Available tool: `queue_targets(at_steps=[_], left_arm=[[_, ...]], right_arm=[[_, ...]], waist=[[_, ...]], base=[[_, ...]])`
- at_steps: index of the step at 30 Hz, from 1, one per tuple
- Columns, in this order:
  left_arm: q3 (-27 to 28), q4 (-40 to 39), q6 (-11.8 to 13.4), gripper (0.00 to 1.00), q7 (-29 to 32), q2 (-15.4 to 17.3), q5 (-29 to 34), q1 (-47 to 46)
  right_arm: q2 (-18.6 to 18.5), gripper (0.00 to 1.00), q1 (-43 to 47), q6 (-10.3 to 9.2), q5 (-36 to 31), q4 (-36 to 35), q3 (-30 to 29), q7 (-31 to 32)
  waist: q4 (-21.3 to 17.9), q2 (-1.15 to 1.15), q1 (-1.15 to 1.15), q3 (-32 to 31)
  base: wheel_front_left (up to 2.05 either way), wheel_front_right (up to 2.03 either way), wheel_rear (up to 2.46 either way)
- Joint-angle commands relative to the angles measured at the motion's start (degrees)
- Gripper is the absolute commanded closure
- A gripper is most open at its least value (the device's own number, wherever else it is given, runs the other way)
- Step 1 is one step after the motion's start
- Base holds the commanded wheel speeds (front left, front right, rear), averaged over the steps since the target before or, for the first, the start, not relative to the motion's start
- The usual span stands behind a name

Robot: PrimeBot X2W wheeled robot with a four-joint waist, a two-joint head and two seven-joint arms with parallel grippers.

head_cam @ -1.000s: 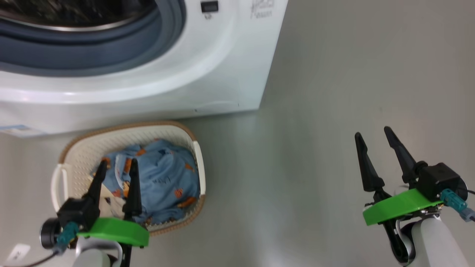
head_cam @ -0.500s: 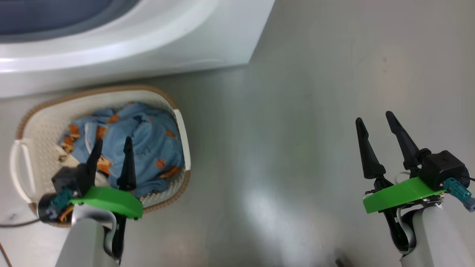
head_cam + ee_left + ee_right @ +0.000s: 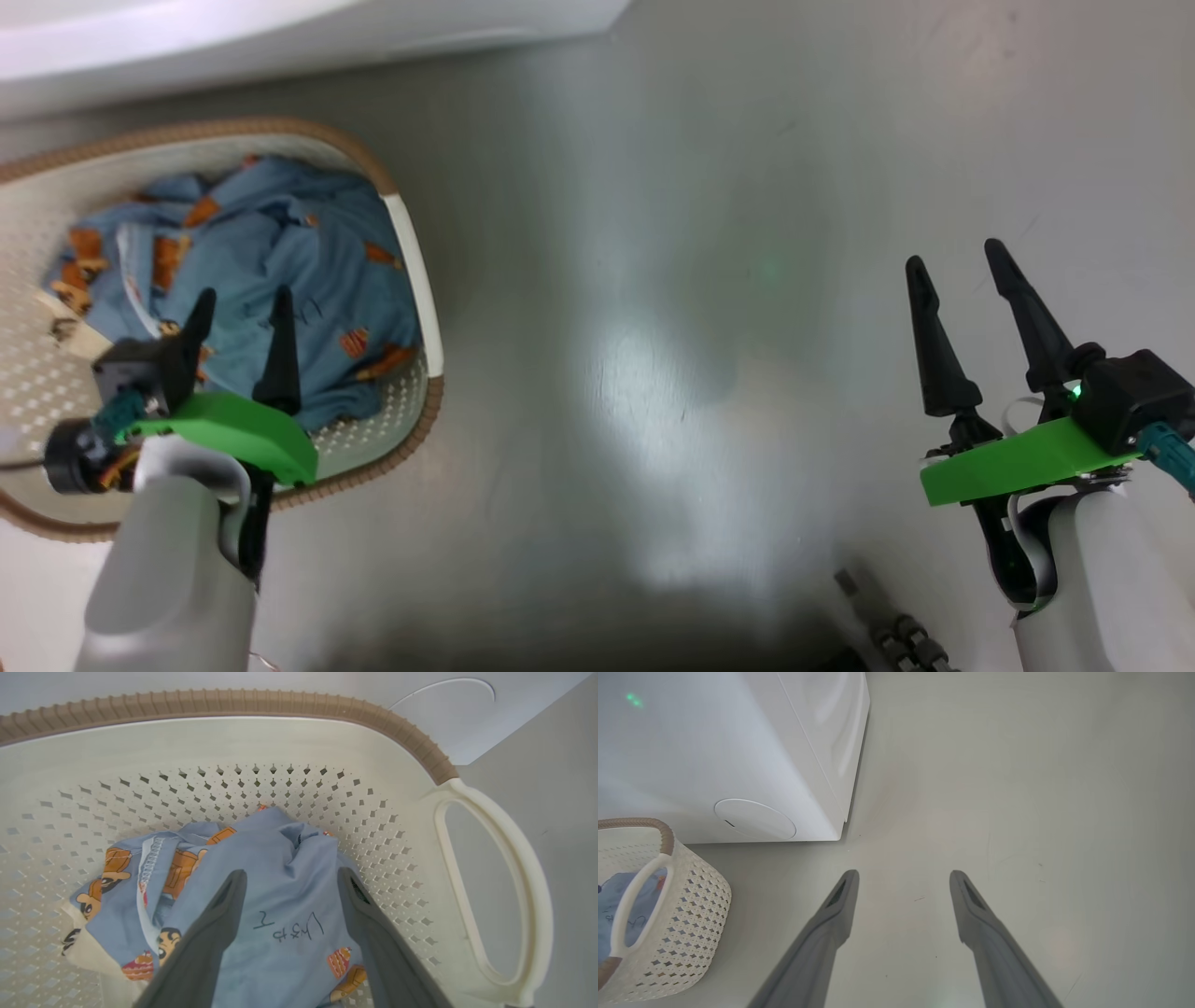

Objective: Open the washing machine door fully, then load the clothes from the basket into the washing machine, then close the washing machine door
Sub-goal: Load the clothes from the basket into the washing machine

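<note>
Because the clothes [image 3: 280, 858] are a loose, soft bundle of light blue printed fabric with a cream piece [image 3: 79, 956] tucked at its left edge, they should weigh little and slump and drape when lifted, and a layer may slip free if pinched at a thin edge. They lie in the basket [image 3: 411, 280] at the left of the scene, on the floor [image 3: 653, 280] just in front of the washing machine [image 3: 280, 28]. The left gripper [image 3: 243, 297] hangs over the bundle with its fingers spread wide and nothing between them; whether the tips touch the cloth I cannot tell. The best hold, I judge, is the raised fold in the middle of the heap, taken deep enough to gather several layers. At the right, over bare floor and well apart from the basket, the right gripper [image 3: 954, 257] is likewise spread and empty
</note>
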Motion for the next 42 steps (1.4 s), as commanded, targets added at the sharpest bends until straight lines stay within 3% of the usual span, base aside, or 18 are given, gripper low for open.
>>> queue_targets(at_steps=[1, 14, 30, 31, 32, 42], left_arm=[[1.4, 0.7, 0.0, 0.0, -0.3, 2.2, 0.5, 0.5], [1.8, 14.7, 1.4, 0.0, -0.3, 6.1, 1.2, -10.6], [-2.4, 26.0, 0.0, 0.0, 6.0, 5.9, 0.6, -21.1], [-3.0, 26.8, -0.1, 0.56, 7.3, 5.5, 0.2, -21.7], [-3.4, 26.9, -0.1, 1.0, 7.3, 5.4, 0.1, -22.1], [-7.1, 26.9, -0.2, 1.0, 2.9, 4.7, -3.6, -19.1]], right_arm=[[-0.4, 0.0, 1.4, 0.36, 0.4, -1.5, 0.8, -0.7], [-0.4, 0.0, 1.6, 0.36, 1.2, -3.5, -0.4, -0.7], [0.2, 0.0, 1.8, 0.36, 1.5, -4.1, -0.4, -0.7], [0.2, 0.0, 1.7, 0.36, 1.5, -4.0, -0.4, -0.7], [0.2, 0.0, 1.6, 0.36, 1.6, -3.8, -0.4, -0.7], [0.8, 0.0, 0.0, 0.36, 2.0, -2.6, 0.4, -0.7]], waist=[[-0.5, 0.0, 0.0, 3.4], [-1.7, 0.0, 0.0, 8.2], [-2.4, 0.0, 0.0, 11.5], [-2.4, 0.0, 0.0, 11.5], [-2.4, 0.0, 0.0, 11.5], [-2.9, 0.0, 0.0, 6.5]], base=[[0.0, 0.0, 0.0], [0.0, 0.0, 0.0], [0.0, 0.0, 0.0], [0.0, 0.0, 0.0], [0.0, 0.0, 0.0], [0.0, 0.0, 0.0]])
